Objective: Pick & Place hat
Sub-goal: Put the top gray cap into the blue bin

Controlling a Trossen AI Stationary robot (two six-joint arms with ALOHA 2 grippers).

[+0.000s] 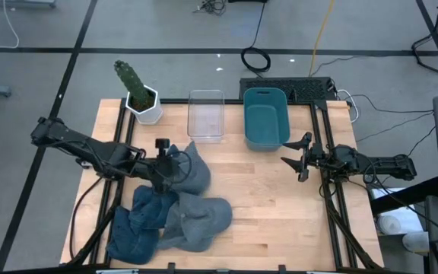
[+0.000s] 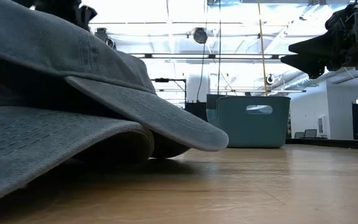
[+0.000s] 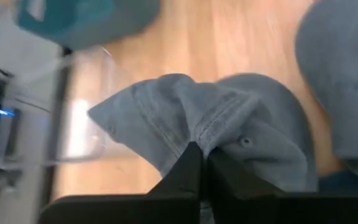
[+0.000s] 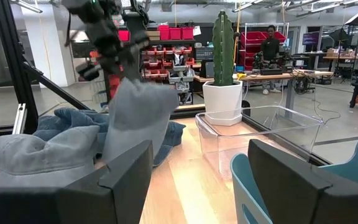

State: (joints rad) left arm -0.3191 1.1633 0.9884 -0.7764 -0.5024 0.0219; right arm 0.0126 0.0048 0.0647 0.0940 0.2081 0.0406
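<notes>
A grey-blue hat (image 1: 193, 173) (image 4: 135, 112) hangs from my left gripper (image 1: 163, 164) (image 3: 202, 157), which is shut on it above the table's left half. Below and nearer lie a grey cap (image 1: 204, 219) and darker blue hats (image 1: 137, 227), piled on the table; their brims (image 2: 148, 112) fill the left part of the low view. My right gripper (image 1: 299, 157) (image 4: 197, 155) is open and hovers over the table's right side, near the teal bin (image 1: 265, 116), touching nothing. My left gripper pinches a bunched fold of the hat's crown (image 3: 211, 134) between its two shut fingers (image 3: 188, 165), coming from above and slanting toward the table's right. The hat droops below the fingers, slack. Whether its lower edge (image 4: 126, 152) touches the pile, I cannot tell.
A clear bin (image 1: 206, 114) and the teal bin stand side by side at the far edge. A cactus in a white pot (image 1: 141, 97) stands at the far left corner. Bare wood (image 1: 268, 205) lies between the hat pile and the right arm.
</notes>
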